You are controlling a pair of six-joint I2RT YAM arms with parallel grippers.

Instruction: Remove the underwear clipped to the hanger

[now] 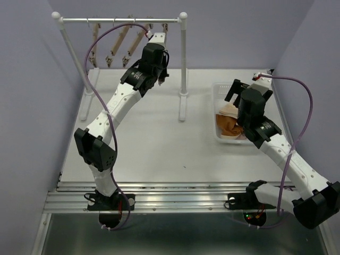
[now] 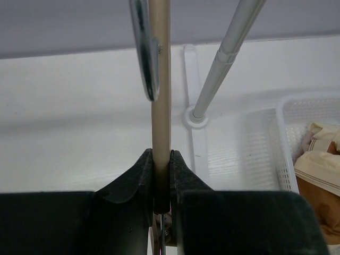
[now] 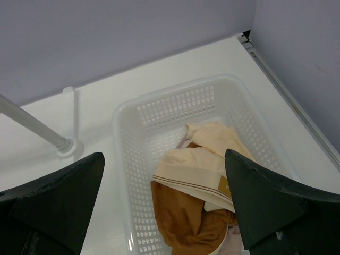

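My left claw is clamped on the beige bar of a hanger. The bar goes straight away from between my fingers, and a metal clip hangs just beside it, further out, with no cloth in it. From the top view, the other hangers on the rack also look bare, so I judge that the removing is almost complete. What is left seems only to let go of this hanger and to make sure no clip is hiding something. The underwear is in the white basket, directly below my right claw, whose fingers stand wide apart and hold nothing. It lies as a crumpled heap: a cream piece on top and a rust-brown piece under it, nearer to my wrist. A third piece I cannot tell for sure. The heap is longest from my wrist outward, and the striped waistband of the cream piece runs across, roughly from one finger to the other
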